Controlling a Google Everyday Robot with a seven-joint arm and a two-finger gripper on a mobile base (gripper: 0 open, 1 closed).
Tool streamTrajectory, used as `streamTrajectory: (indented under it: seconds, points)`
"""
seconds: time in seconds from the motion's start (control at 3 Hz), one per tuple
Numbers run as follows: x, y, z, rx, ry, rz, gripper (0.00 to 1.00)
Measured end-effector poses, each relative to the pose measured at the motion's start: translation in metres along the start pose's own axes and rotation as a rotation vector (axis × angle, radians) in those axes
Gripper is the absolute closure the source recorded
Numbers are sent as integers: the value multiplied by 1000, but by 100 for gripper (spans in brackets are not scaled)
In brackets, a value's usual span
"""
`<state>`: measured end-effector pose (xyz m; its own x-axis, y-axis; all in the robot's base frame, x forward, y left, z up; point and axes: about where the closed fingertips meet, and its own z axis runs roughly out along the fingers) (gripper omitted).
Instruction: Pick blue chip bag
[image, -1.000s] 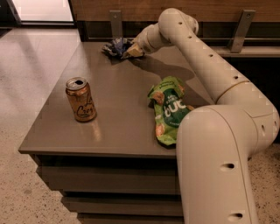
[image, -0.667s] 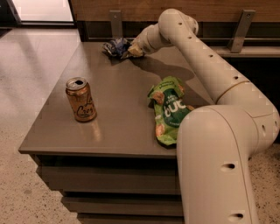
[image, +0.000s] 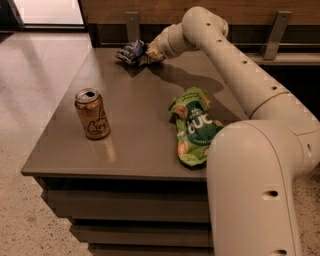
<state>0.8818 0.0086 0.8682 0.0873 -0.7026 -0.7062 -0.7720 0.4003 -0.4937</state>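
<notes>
Blue bag (image: 130, 51): small, crumpled, dark blue with pale patches, at the far edge of the table (image: 135, 130), left of its middle. A dark shadow lies on the table just under and in front of it. Whether it rests on the surface or is raised off it cannot be told.
Gripper (image: 149, 51): at the far edge of the table, pressed against the right side of the blue bag. It is clenched.
Arm (image: 240, 75): cream-coloured, rising from the near right and reaching over the right side of the table to the far edge.
Green bag (image: 194, 126): larger, lying flat on the right part of the table, its near end at the front edge beside the arm's big lower link.
Can (image: 92, 114): orange, upright, top opened, on the near left part, well apart from both bags.
</notes>
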Motion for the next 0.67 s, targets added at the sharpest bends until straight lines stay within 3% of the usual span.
streamTrajectory:
  seconds: [0.67]
  points:
    - [-30, -20, -33, 76, -60, -72, 100]
